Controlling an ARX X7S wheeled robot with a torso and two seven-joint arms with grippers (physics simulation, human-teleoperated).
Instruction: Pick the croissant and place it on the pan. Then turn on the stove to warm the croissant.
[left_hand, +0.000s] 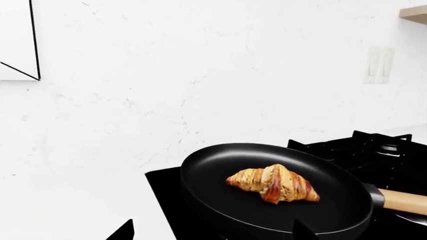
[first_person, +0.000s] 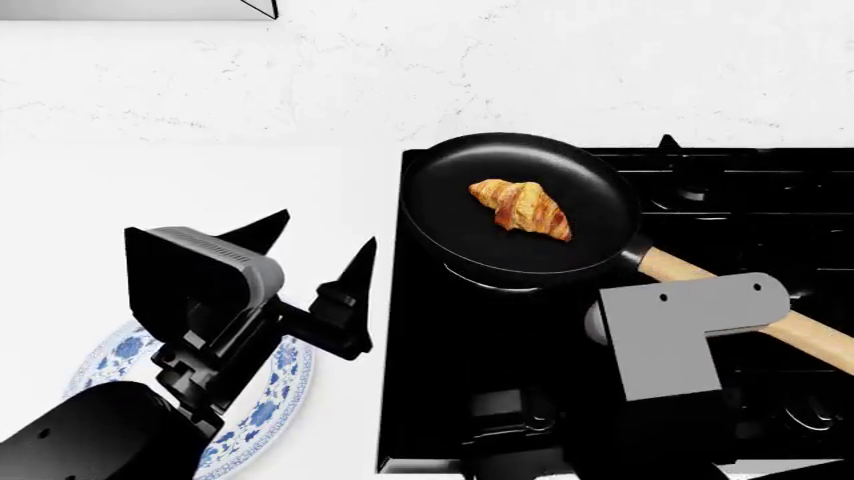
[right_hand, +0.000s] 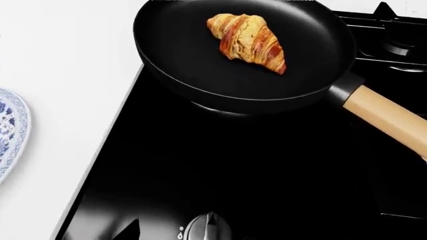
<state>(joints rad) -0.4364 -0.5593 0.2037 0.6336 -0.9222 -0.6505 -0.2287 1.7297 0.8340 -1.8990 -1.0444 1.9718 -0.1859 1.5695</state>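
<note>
The croissant (first_person: 522, 208) lies inside the black pan (first_person: 447, 235), which sits on the stove's (first_person: 454, 360) rear left burner with its wooden handle (first_person: 747, 305) pointing to the front right. In the left wrist view the croissant (left_hand: 275, 183) rests free in the pan (left_hand: 213, 200). My left gripper (first_person: 320, 243) is open and empty over the white counter, left of the pan. My right gripper (right_hand: 213, 234) is open high above the stove's front edge, with a round knob (right_hand: 205, 227) below it. The pan (right_hand: 180, 65) and croissant (right_hand: 248, 41) lie beyond it.
A white plate with a blue floral rim (first_person: 274, 405) sits on the counter under my left arm; its edge (right_hand: 12, 135) also shows in the right wrist view. A white wall stands behind the stove. More burners and grates (first_person: 747, 190) lie to the pan's right.
</note>
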